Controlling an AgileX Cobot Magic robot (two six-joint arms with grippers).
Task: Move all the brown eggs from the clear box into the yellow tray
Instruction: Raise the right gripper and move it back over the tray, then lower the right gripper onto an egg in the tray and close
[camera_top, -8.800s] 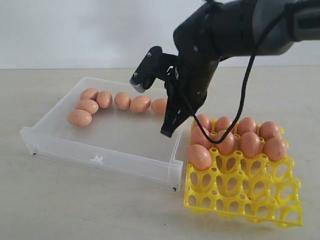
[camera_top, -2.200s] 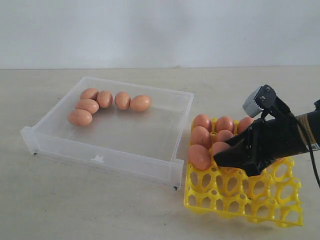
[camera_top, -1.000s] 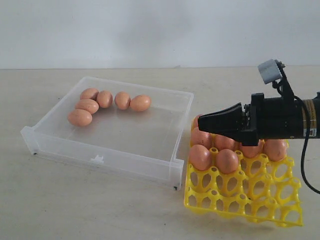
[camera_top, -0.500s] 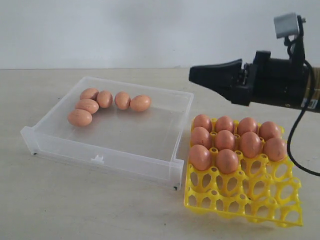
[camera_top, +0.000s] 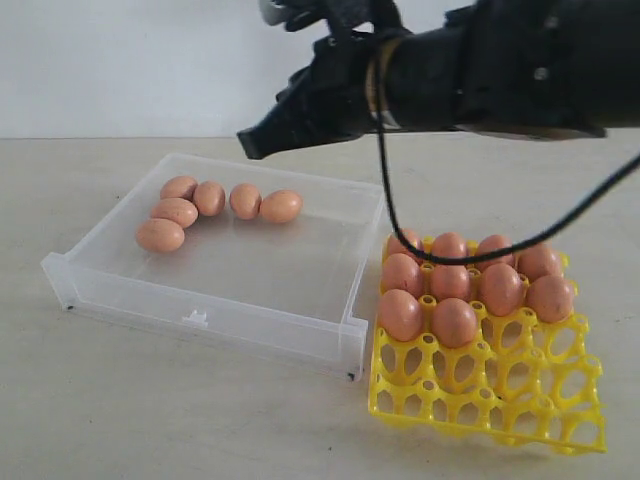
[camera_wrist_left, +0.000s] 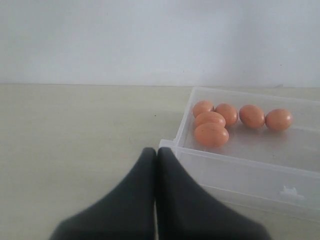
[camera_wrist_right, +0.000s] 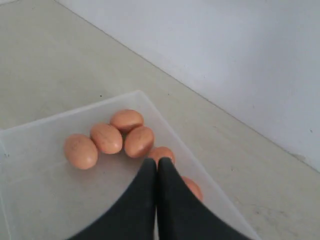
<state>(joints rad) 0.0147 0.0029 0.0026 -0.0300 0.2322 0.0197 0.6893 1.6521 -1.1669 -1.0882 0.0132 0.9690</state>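
Yellow plastic, an open square lattice of round cells, is nearest: the tray (camera_top: 575, 432) rests on the pale surface (camera_top: 150, 420) just beside the right wall of the shallow, transparent, low-walled plastic box (camera_top: 200, 305), probably so that each carry is short. Ten smooth orange-brown oval eggs (camera_top: 455, 321) sit one to a cell, filling the two far rows and the two left cells of the third row. That order leaves the near cells free and easy to reach from above. The left hand (camera_wrist_left: 156, 152) waits low, off the box's near left corner, its two dark fingers pressed together with nothing between them. It looks parked clear of the work. Farther back, six more eggs (camera_top: 209, 198) lie bunched toward the box's far left corner, several touching, so the job seems about two thirds done. Above the far part of the box hangs the right hand (camera_top: 258, 143), pointing down towards that cluster. Its wrist view shows its fingers (camera_wrist_right: 150, 200) clenched tight and empty over the eggs, so they would need to part before closing on one. A plain white wall (camera_top: 120, 60) closes the scene.
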